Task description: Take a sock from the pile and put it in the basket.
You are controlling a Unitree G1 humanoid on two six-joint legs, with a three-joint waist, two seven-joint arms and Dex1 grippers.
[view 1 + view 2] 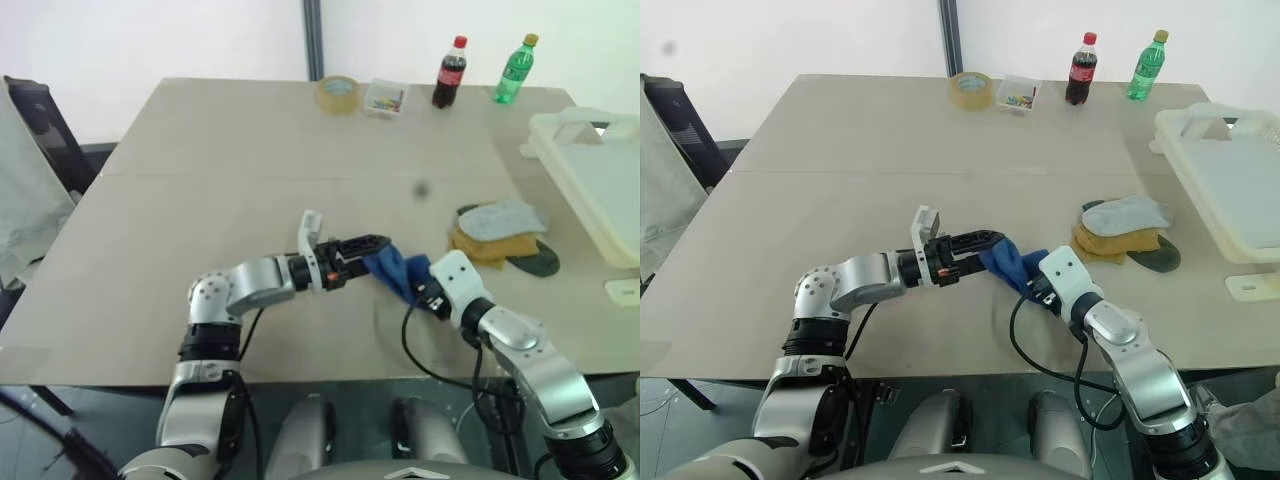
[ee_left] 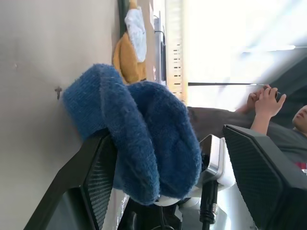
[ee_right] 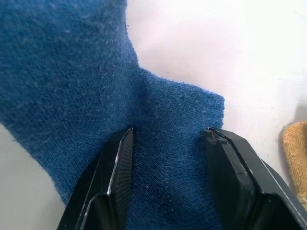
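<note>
A royal blue sock (image 1: pixel 395 268) hangs just above the table between my two grippers. My right gripper (image 1: pixel 420 285) is part open around one end of it; in the right wrist view the blue sock (image 3: pixel 72 72) fills the space between the fingers. My left gripper (image 1: pixel 380 248) points toward the right one and stands open around the sock's other end. In the left wrist view the sock (image 2: pixel 144 139) touches one finger and is apart from the other. The pile (image 1: pixel 500 235), grey, mustard and dark socks, lies to the right. The cream-white basket (image 1: pixel 605 180) stands at the table's right edge.
At the table's far edge stand a tape roll (image 1: pixel 338 94), a small clear box (image 1: pixel 385 98), a cola bottle (image 1: pixel 450 72) and a green bottle (image 1: pixel 514 68). A chair (image 1: pixel 30 180) stands off the left side. A person's hands (image 2: pixel 268 100) show beside the table.
</note>
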